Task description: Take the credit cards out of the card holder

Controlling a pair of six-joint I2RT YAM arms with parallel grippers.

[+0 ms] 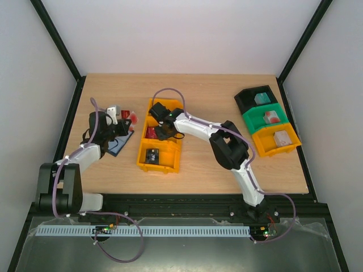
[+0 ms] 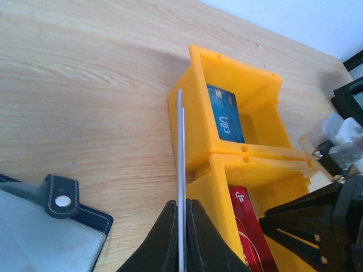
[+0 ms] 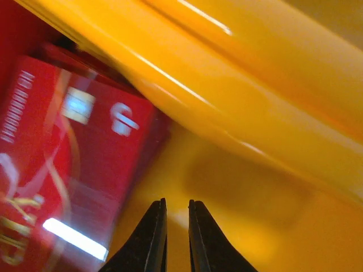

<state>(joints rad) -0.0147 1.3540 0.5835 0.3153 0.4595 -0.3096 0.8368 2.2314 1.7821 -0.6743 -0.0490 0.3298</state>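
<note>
**A:** Holder [image 2: 45, 238] first: where did it lie against the left tool [image 2: 181, 207]?

**B:** Open on the tabletop [image 2: 85, 85], down to the left of that tool in its wrist view and apart from it. Its snap tab was turned toward the fingers and the pale lining showed.

**A:** And the tool itself?

**B:** Clamped together on a card [image 2: 180, 141]. The card was seen edge-on, a thin grey line running straight out from between the tips toward a corner of the yellow bin [image 2: 227, 71]. Whether its far end touched the bin, I could not tell.

**A:** Other cards?

**B:** A blue card [image 2: 227, 116] lay flat in an end compartment of the bin, to the right of that grey line. A red card [image 3: 74, 170] lay in the middle compartment.

**A:** The right tool [image 3: 176, 207]?

**B:** Down inside the bin, its tips a narrow slit apart with nothing between them. The red card lay just to their left, below the yellow wall. Contact between tips and card could not be made out through the blur.
</note>
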